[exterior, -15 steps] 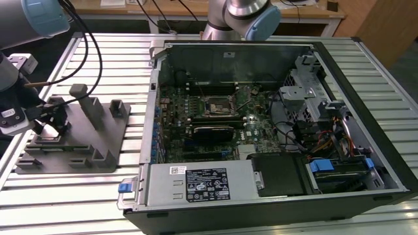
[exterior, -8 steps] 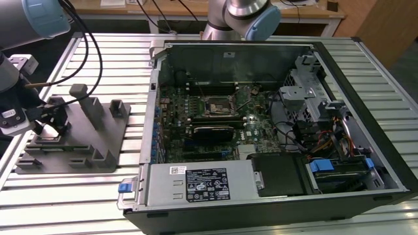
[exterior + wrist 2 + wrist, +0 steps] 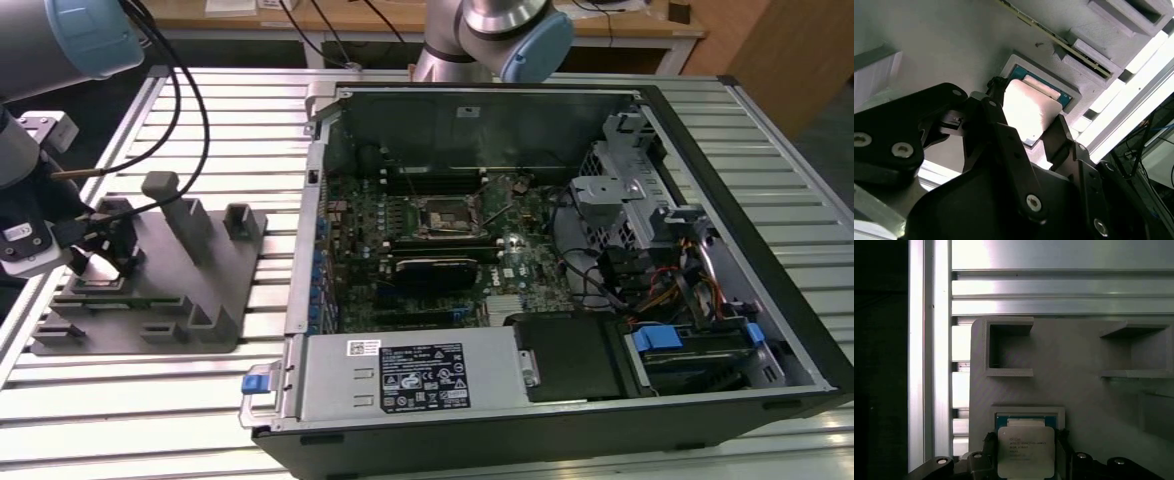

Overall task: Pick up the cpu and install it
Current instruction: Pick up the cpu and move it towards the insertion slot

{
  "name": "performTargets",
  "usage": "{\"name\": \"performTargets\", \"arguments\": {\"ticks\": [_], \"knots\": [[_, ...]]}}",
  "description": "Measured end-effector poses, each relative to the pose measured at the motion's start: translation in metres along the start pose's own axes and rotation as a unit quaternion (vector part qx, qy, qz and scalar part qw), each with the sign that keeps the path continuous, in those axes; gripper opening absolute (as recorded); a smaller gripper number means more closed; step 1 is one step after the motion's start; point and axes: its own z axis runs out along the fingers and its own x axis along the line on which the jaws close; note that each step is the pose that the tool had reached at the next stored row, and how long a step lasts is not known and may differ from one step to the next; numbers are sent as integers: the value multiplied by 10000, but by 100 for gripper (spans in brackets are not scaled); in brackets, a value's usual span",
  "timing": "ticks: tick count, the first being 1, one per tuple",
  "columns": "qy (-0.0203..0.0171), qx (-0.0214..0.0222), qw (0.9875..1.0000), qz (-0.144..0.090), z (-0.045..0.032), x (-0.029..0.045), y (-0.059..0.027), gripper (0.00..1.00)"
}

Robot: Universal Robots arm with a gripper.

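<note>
The cpu (image 3: 1025,455), a small square chip with a pale silver top, lies in a shallow square pocket of the grey plastic tray (image 3: 1079,390). My gripper (image 3: 1025,449) hangs straight over it. In both wrist views its black fingers (image 3: 998,102) press against two opposite edges of the cpu (image 3: 1029,107), which still rests in the pocket with its green board edge showing. In the exterior view the gripper (image 3: 100,255) is low over the tray (image 3: 200,290) at the exterior view's left. The black socket frame (image 3: 445,215) sits mid-board in the open computer case (image 3: 534,250).
Upright posts and open slots rise from the tray (image 3: 954,40) around the pocket. The slatted metal table (image 3: 134,420) carries both tray and case. A second robot arm (image 3: 494,30) stands behind the case. Cables (image 3: 174,90) hang from my arm.
</note>
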Motion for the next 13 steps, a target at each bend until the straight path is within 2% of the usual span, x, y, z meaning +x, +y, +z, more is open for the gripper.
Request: {"name": "performTargets", "arguments": {"ticks": [6, 13], "knots": [[0, 2, 10000, 0, -12, 0, 1, 55], [0, 2, 10000, 0, -143, -3, 7, 55]]}}
